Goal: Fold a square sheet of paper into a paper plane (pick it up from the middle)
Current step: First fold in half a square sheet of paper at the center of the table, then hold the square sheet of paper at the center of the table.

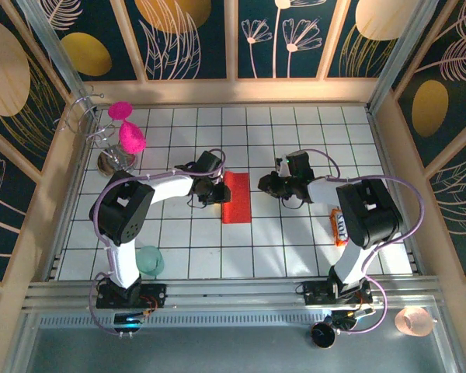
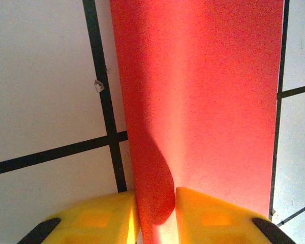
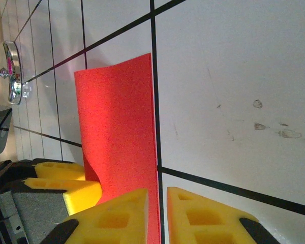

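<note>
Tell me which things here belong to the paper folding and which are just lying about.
Job: red paper, left gripper, right gripper.
Lying about: magenta goblets, green cup, orange packet.

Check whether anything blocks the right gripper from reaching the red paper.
Nothing visible does. Only bare tiled table lies between the right gripper and the near edge of the square sheet of paper. The left gripper sits at the opposite edge.

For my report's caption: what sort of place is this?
Probably a robot test cell: left arm and right arm bolted at the edge of a white tiled table, fenced by leaf-patterned wall panels.
</note>
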Motion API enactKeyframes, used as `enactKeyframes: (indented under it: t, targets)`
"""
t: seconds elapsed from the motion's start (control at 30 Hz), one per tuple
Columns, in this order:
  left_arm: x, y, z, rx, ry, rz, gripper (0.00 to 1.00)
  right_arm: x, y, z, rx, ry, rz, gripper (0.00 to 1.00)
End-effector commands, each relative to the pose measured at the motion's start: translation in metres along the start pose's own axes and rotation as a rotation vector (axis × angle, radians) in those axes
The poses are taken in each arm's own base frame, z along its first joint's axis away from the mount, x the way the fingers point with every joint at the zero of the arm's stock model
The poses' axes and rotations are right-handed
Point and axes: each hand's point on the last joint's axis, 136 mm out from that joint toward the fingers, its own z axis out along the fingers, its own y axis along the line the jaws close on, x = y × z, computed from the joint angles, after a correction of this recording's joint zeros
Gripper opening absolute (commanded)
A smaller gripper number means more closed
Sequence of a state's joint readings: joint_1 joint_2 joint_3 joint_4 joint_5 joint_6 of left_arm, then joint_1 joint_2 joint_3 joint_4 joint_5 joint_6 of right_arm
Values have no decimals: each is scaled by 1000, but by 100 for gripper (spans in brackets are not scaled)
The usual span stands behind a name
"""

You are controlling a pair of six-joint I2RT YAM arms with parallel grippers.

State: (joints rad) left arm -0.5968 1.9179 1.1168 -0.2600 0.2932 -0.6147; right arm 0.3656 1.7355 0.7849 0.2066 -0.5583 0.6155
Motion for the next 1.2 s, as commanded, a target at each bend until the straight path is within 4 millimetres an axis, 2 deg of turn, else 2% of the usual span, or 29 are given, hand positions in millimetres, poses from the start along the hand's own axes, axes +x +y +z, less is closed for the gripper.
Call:
enactKeyframes:
  t: [0.0, 0.73, 1.03, 1.17]
  targets:
    - [23, 47, 32, -161, 56, -41, 27, -4, 10, 4, -35, -1, -19, 17]
    - [27, 47, 33, -157, 89, 30, 27, 2, 19, 9, -71, 26, -35, 17]
    - [28, 47, 35, -154, 95, 26, 28, 17, 45, 23, -135, 105, -100, 15]
    - [28, 48, 35, -157, 96, 24, 28, 23, 49, 32, -147, 136, -99, 13]
